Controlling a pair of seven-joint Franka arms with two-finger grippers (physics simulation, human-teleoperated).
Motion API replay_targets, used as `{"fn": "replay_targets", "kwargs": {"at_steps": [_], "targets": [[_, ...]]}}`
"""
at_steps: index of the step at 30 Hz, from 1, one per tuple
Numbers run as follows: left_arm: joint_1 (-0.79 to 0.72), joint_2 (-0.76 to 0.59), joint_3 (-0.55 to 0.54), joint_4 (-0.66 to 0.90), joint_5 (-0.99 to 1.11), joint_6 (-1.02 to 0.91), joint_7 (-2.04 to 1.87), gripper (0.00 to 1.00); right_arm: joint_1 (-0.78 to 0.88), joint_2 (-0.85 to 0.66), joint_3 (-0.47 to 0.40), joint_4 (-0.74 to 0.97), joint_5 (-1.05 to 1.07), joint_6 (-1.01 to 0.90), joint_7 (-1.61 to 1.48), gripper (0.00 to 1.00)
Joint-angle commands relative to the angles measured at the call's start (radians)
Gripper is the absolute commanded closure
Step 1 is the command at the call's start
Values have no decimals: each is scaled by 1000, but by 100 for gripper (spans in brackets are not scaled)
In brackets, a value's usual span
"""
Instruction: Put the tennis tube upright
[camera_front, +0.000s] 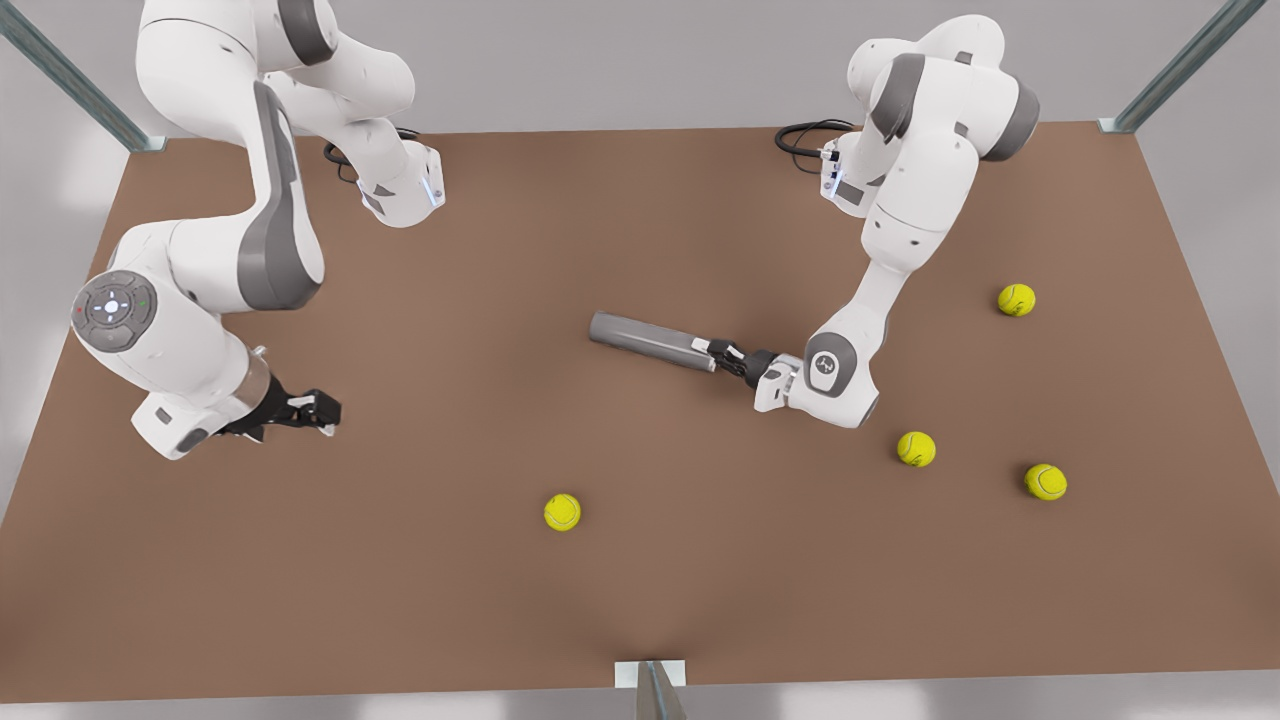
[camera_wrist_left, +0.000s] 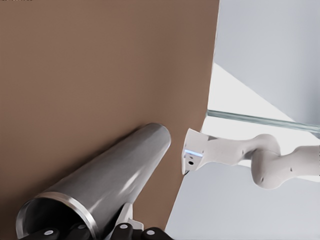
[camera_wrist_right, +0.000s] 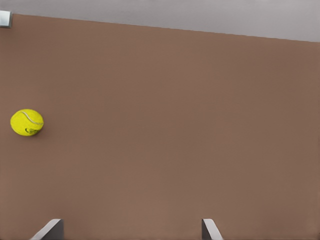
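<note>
The tennis tube is a dark grey cylinder lying on its side near the middle of the brown table. My left gripper is on the arm at the front view's right, shut on the tube's near end. In the left wrist view the tennis tube runs away from the camera, and the left gripper clamps its silvery rim. My right gripper waits high over the table at the front view's left. It is open, and the right gripper has only bare table between its fingertips.
Several yellow-green tennis balls lie loose: one toward the front middle, the same ball showing in the right wrist view, and three at the front view's right. The table's edge runs well past the tube's far end.
</note>
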Motion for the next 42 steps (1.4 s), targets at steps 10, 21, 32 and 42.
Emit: {"fn": "replay_targets", "kwargs": {"at_steps": [10, 21, 32, 42], "targets": [[0, -26, 6, 0, 42, -32, -5, 76, -3, 8, 3, 9, 14, 19, 0, 0], [-2, -57, 40, 2, 75, -75, -28, 79, 1, 9, 4, 9, 15, 21, 1, 0], [-14, -112, 89, 2, 125, -100, -48, 79, 1, 8, 3, 9, 14, 21, 1, 0], [-15, -215, 132, 3, 191, -143, -177, 79, 1, 9, 4, 9, 14, 30, 1, 0]]}}
